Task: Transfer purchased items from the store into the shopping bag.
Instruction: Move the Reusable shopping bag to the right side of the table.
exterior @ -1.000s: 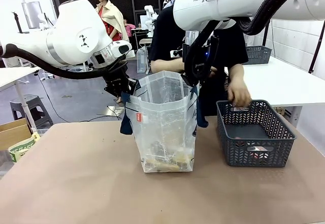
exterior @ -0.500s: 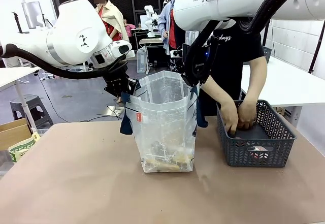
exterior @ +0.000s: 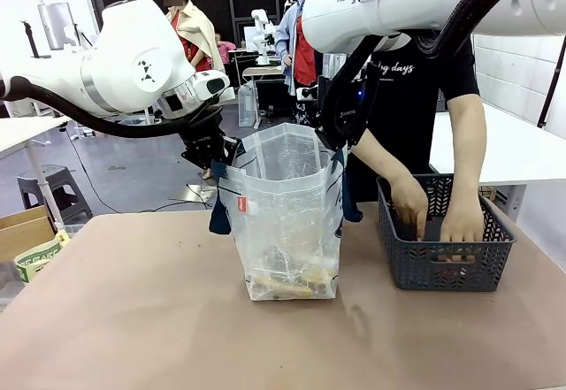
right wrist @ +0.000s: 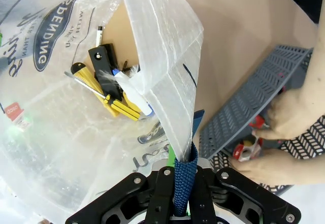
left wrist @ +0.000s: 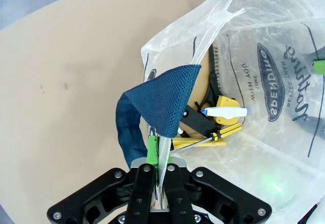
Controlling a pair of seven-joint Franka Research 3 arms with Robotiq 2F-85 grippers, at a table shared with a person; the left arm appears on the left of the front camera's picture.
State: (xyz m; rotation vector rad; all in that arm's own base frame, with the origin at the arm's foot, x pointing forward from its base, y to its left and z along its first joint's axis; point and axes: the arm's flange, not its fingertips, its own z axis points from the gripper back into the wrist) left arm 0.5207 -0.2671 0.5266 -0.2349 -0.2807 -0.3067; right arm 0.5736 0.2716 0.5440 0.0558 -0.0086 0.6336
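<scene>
In the front view, the shopping bag (exterior: pixel 287 213) is held upright on the brown table (exterior: pixel 133 319) with its mouth open. The left gripper (exterior: pixel 212 156) is clamped on the bag's left rim and the right gripper (exterior: pixel 336 138) on its right rim. Purchased items (exterior: pixel 292 279) lie at the bag's bottom. The dark grey mesh basket (exterior: pixel 447 257) stands to the right of the bag, apart from it, and the person's hands (exterior: pixel 411 209) are lowered into it.

In the left wrist view, the jaws are seen closed on the bag's rim beside the navy strap (left wrist: pixel 152 107). Yellow-handled screwdrivers (left wrist: pixel 213 135) lie inside the bag.

In the right wrist view, the jaws are seen shut on the second navy strap (right wrist: pixel 184 176) at the bag's rim. Beyond the bag, a small red-and-white item (right wrist: pixel 246 148) is gripped by the hands in the basket.
</scene>
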